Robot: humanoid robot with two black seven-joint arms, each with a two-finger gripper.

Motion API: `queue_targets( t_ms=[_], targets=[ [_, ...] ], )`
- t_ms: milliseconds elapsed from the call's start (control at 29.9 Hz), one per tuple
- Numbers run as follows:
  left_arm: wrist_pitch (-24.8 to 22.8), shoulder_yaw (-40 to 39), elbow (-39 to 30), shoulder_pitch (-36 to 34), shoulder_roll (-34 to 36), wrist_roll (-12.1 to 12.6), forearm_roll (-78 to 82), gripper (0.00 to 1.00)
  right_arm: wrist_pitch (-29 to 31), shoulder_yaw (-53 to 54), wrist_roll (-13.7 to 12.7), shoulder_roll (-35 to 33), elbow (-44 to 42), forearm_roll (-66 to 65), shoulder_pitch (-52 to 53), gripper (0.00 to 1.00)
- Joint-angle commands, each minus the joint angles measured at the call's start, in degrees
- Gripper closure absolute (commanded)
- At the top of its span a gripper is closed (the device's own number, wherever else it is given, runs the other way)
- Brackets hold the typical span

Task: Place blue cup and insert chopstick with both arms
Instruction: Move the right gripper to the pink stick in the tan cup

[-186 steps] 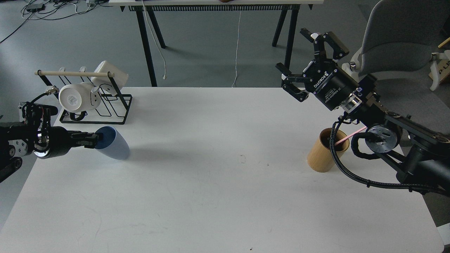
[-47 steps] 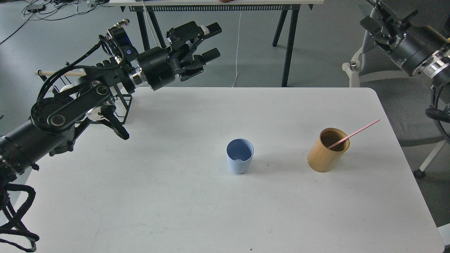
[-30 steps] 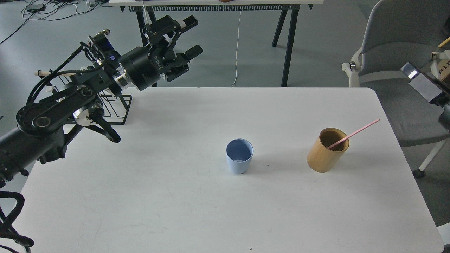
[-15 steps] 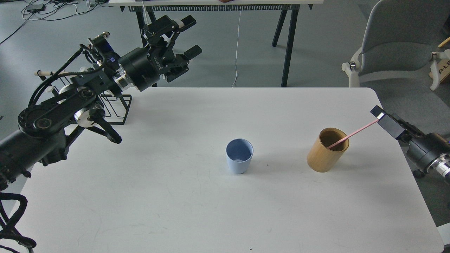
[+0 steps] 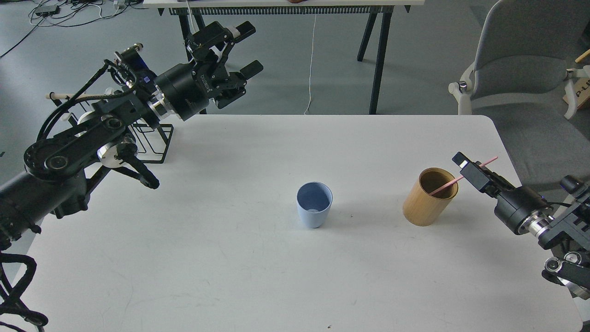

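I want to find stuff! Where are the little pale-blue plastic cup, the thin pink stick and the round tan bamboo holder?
Pale-blue plastic cup (image 5: 314, 216), head view, on its outer front wall.
Thin pink stick (image 5: 487, 161), head view, on its upper end.
Tan bamboo holder (image 5: 421, 208), head view, on its side wall.

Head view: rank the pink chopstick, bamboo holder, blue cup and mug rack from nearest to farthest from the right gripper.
From the right gripper:
1. pink chopstick, right at its fingers, leaning out of the holder.
2. bamboo holder, just to its left.
3. blue cup, upright at table centre.
4. mug rack, far-left corner, behind the left arm.
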Motion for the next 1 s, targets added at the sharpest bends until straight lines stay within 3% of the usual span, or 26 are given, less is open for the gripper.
queue_targets(
  t_ms=[0, 100, 268, 636, 970],
  targets=[
    [0.0, 0.02, 0.01, 0.1, -0.05, 0.0, -0.08, 0.11, 0.0, 0.03, 0.01, -0.31, 0.03, -0.08, -0.75, 0.42],
    [0.0, 0.02, 0.01, 0.45, -0.05, 0.0, -0.08, 0.11, 0.0, 0.12, 0.01, -0.58, 0.03, 0.01, -0.84, 0.54],
    [0.0, 0.02, 0.01, 0.71, -0.05, 0.0, -0.08, 0.11, 0.0, 0.03, 0.01, -0.49, 0.03, -0.08, -1.37, 0.61],
    [0.0, 0.02, 0.01, 0.8, -0.23, 0.0, -0.08, 0.11, 0.0, -0.05, 0.01, -0.23, 0.38, -0.08, -1.28, 0.66],
    [0.0, -0.07, 0.01, 0.8, -0.23, 0.0, -0.17, 0.11, 0.0, 0.03, 0.01, -0.23, 0.73, -0.08, -1.28, 0.81]
  ],
)
